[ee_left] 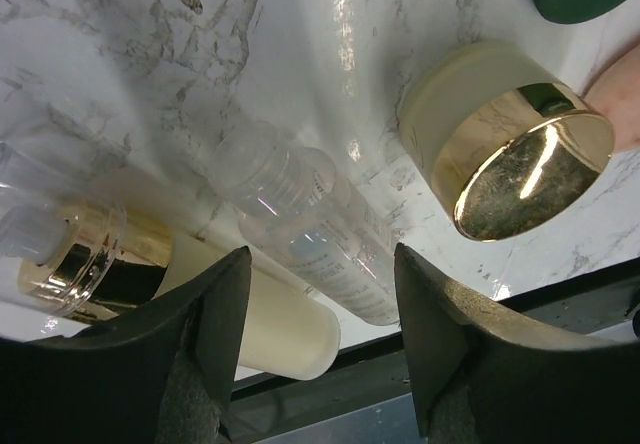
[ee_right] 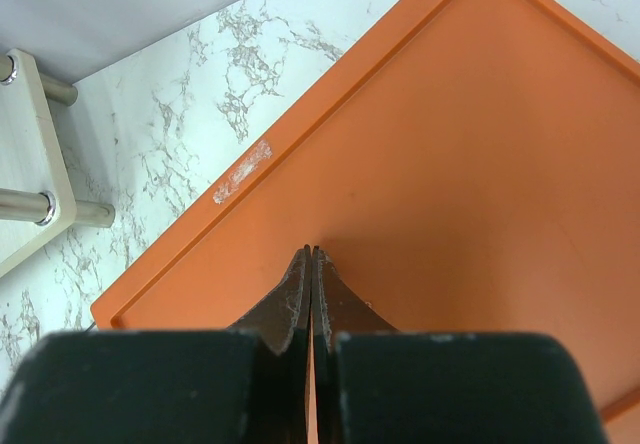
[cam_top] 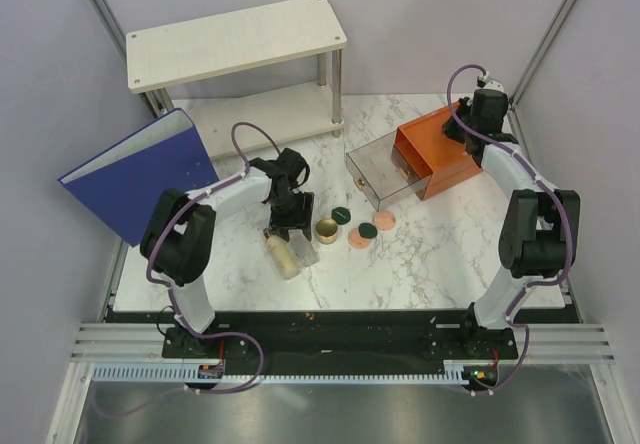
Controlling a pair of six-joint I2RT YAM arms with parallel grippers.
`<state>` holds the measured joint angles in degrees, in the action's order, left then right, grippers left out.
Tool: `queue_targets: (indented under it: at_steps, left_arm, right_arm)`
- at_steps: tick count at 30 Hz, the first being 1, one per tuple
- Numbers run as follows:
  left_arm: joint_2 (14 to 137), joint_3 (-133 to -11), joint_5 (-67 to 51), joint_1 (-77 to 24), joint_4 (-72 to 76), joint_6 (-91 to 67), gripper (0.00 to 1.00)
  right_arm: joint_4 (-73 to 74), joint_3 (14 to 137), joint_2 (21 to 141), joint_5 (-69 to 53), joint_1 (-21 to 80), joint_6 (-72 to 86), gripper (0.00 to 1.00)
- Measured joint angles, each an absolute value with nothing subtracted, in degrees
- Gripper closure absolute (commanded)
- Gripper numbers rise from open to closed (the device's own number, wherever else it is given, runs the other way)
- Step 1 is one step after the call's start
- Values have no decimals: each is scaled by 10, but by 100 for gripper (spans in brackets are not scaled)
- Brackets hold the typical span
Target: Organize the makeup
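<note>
Left of the orange box [cam_top: 440, 149]: I see all the makeup out on the marble, none of it stowed.
Drawer: the clear drawer [cam_top: 380, 176] sticks out from the box's left face and looks empty to me.
Nearest the box: two peach-pink discs [cam_top: 385, 221] and two dark green discs [cam_top: 342, 214] lie loose just past the drawer's open end.
Further from the box: the round gold jar [cam_top: 327, 229] stands upright. Beyond it the clear bottle [ee_left: 300, 234] and the beige bottle [ee_left: 270, 324] lie on their sides, side by side and seemingly touching.
Left gripper [ee_left: 320, 264]: jaws spread, one on either side of the clear bottle, grasping nothing yet. I cannot tell whether the fingertips touch it.
Right gripper [ee_right: 311, 254]: fingers pinched together on nothing, over the box's top. I can't tell if it presses down on it.
Progress: I judge this the very start. The drawer is open, seven items are left to put away, and the clear bottle is likely first.
Surface: a white veined marble table [cam_top: 440, 254], glossy, with glare near the jar.
Room: far left of the box, a blue binder [cam_top: 140, 174] stands open at the table's edge. Behind and left of the box is a pale two-tier shelf [cam_top: 235, 39]. Plain pale walls all round.
</note>
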<state>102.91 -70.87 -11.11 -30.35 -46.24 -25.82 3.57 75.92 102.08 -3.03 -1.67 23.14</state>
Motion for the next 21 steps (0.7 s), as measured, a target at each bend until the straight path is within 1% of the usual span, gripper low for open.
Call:
queue_targets:
  at_steps: [8,13,15,16,17,19,20,21]
  left_arm:
    - [1070,-726,-112,-307,-462,-258,36]
    - [1100,-745,-122,-313,-462,-258,45]
    - [1110,-752,-126,-316,-462,-258,53]
    - [1112,-754,-127,-316,-462,-258,59]
    - [1112,-755,-128,-316,-462,-258,70]
    - [1112,-756,-127,-316,-462,-258,81]
    - [1113,-756,-127,-316,-462,-258,93]
    - [1113,-756,-127,-316,-462,-258,98]
  right_arm:
    - [36,759,1021,-31,-17,231,100]
    - [36,760,1021,-32,-17,231,100]
    - [35,760,1022,-32,-17,231,100]
    - [34,760,1022,-32,-17,231,100]
    - [34,760,1022,-32,-17,231,100]
    - [33,760,1023,-32,-17,231,100]
    - [33,760,1023,-32,-17,231,100]
    - [32,760,1023,-33,-17,231,100]
